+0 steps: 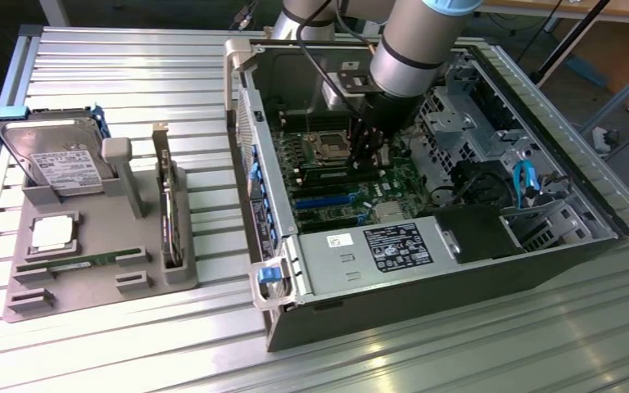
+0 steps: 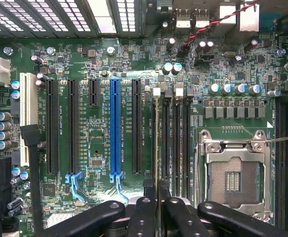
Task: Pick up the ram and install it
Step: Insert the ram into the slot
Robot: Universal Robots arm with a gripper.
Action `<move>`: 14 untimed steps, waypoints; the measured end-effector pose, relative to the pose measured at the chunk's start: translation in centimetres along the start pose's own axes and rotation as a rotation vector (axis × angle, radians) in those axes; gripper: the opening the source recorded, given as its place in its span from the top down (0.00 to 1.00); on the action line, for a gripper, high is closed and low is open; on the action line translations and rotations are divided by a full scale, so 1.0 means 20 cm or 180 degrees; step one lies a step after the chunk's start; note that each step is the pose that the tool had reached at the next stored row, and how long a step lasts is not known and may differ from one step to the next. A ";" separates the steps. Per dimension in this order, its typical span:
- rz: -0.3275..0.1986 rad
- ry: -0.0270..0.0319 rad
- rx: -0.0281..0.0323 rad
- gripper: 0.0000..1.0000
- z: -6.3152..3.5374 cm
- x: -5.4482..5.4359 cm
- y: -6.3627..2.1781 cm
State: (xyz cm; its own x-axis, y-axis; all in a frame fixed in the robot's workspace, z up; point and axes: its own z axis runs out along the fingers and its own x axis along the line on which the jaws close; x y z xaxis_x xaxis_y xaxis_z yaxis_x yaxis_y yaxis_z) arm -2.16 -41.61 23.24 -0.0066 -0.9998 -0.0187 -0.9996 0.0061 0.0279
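- Where the gripper closes its 2 fingertips, the ram is clamped between them, seen edge-on as a thin yellowish line.
- It runs along the outermost of the black memory slots, on the side away from the CPU socket; whether it is seated cannot be told.
- Exterior view: the arm reaches down into the open computer case, over the motherboard.
- A second green stick stands on its edge in the holders of the grey tray, near the silver processor chip and the hard drive.
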 end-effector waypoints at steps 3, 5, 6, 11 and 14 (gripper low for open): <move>0.0000 0.0000 0.0000 0.87 0.002 0.00 0.000; 0.0000 0.0000 0.0000 0.87 0.002 0.00 0.000; 0.0000 0.0000 0.0000 0.87 0.002 0.00 0.000; 0.0000 -0.0002 0.0000 0.87 0.001 0.00 0.000; 0.0000 -0.0001 0.0000 0.87 -0.005 0.00 0.000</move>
State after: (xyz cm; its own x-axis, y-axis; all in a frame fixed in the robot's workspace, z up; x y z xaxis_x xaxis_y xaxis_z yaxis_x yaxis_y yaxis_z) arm -2.16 -41.61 23.33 -0.0066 -0.9998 -0.0189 -0.9996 0.0061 0.0279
